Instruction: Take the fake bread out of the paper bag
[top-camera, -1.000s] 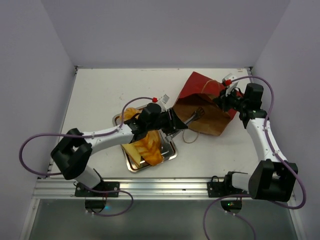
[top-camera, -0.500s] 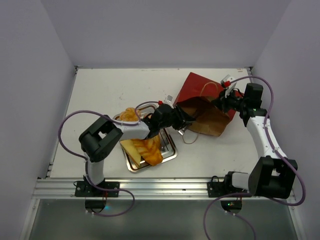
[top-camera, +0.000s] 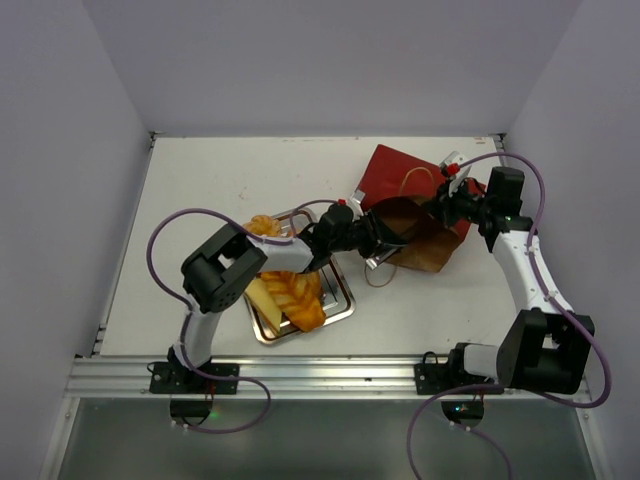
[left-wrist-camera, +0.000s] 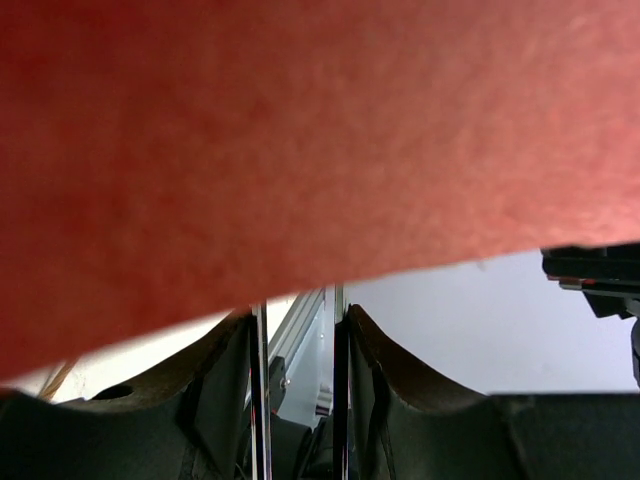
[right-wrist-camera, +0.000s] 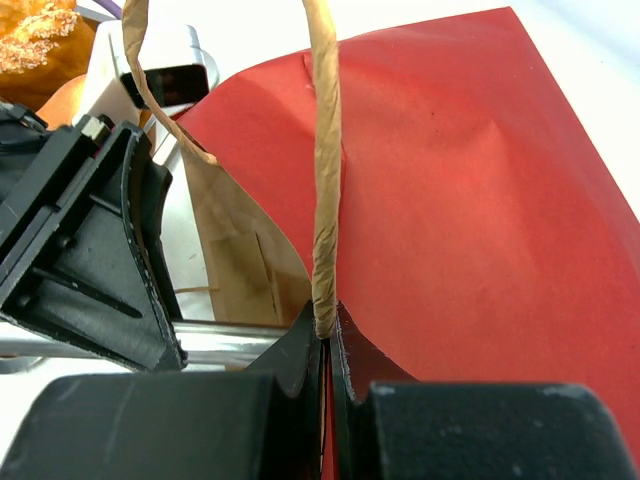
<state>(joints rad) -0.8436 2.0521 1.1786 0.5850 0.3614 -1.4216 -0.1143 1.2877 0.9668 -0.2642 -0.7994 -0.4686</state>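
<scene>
Fake bread (top-camera: 290, 297) lies on the tray (top-camera: 338, 298), outside the paper bag (top-camera: 395, 175). The bag lies on its side, brown mouth toward the tray. From overhead, my left pincer (top-camera: 385, 240) is at that mouth. Only its wrist view shows the fingers (left-wrist-camera: 225, 380) apart, with nothing between them and red paper close above. My right pincer (right-wrist-camera: 325, 335) is clamped on the string handle (right-wrist-camera: 325, 150). The bag's far corner lies near the right edge of the table (top-camera: 200, 180).

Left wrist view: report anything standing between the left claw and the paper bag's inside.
The red outer wall of the paper bag spreads across the view above the left claw. Its brown inside does not show there.
</scene>
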